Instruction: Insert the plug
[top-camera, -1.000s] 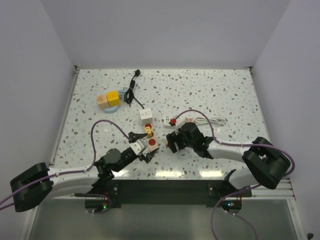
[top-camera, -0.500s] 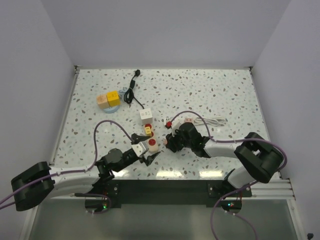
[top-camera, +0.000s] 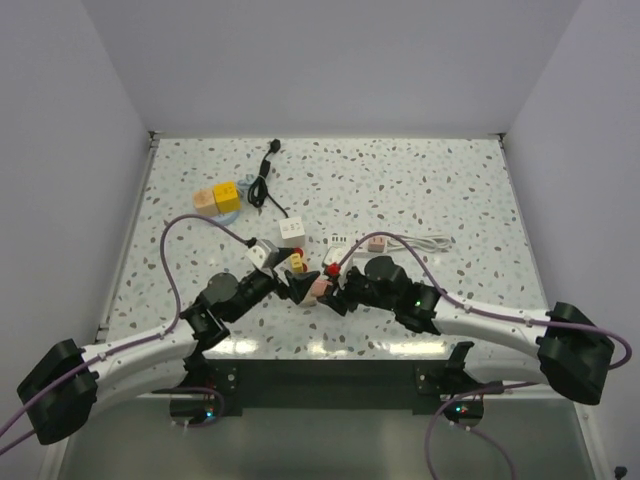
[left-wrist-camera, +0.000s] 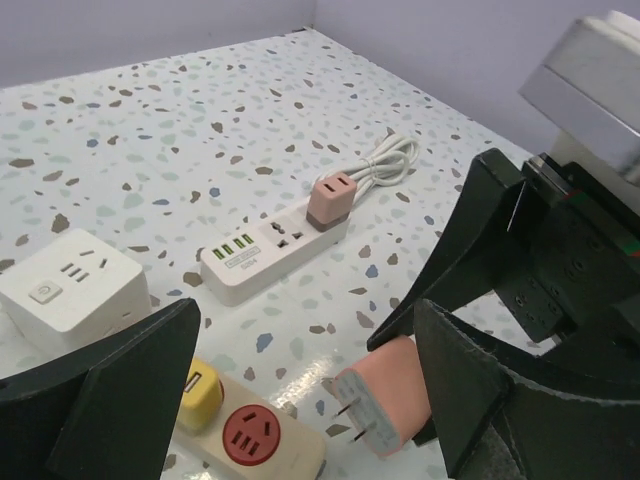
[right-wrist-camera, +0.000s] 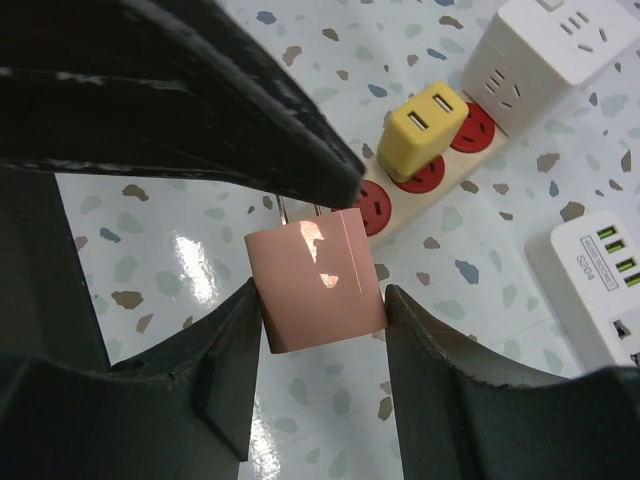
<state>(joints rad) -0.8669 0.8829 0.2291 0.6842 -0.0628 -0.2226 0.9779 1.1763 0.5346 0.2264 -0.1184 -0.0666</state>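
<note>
My right gripper (right-wrist-camera: 318, 330) is shut on a pink two-pin plug (right-wrist-camera: 318, 280) and holds it well above the table, pins toward the cream power strip (right-wrist-camera: 400, 195). The strip has red sockets and a yellow plug (right-wrist-camera: 430, 125) in one of them. In the left wrist view the pink plug (left-wrist-camera: 385, 405) hangs just right of the strip's end red socket (left-wrist-camera: 255, 437), not touching it. My left gripper (left-wrist-camera: 305, 320) is open, its fingers high above the strip, beside the plug. In the top view both grippers meet at the pink plug (top-camera: 320, 288).
A white cube socket (top-camera: 291, 230) sits behind the strip. A white USB strip (left-wrist-camera: 275, 250) carrying another pink plug (left-wrist-camera: 332, 197) and a coiled white cable (top-camera: 425, 242) lies to the right. Yellow and orange blocks (top-camera: 218, 198) and a black cable (top-camera: 262, 180) are at the far left.
My right gripper has moved left with the pink plug to the strip's near end. My left gripper has shifted up and is now high above the strip, beside the plug.
</note>
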